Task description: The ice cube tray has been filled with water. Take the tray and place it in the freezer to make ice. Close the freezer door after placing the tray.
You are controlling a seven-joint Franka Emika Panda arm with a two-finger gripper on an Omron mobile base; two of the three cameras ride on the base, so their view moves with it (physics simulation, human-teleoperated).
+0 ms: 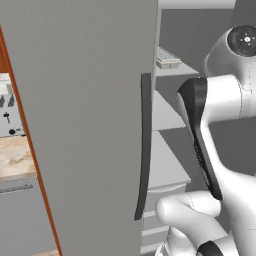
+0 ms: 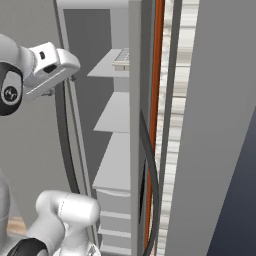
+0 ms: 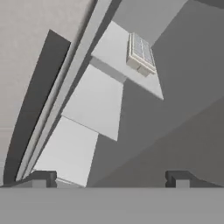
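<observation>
Hand view: claw [image 3: 109,177] spread wide, nothing held, facing into open freezer [image 3: 183,109]. Beyond, bare lower shelves; farther back, ice cube tray [image 3: 141,54] resting on upper shelf. Placing judged done; closing step in hand. Next: pull clear, reach freezer door [image 1: 85,125] beside handle [image 1: 144,145], swing shut.

Freezer door [image 1: 85,125] matt grey; ice cube tray [image 3: 141,54] pale plastic; handle [image 1: 145,145] dark matt.
</observation>
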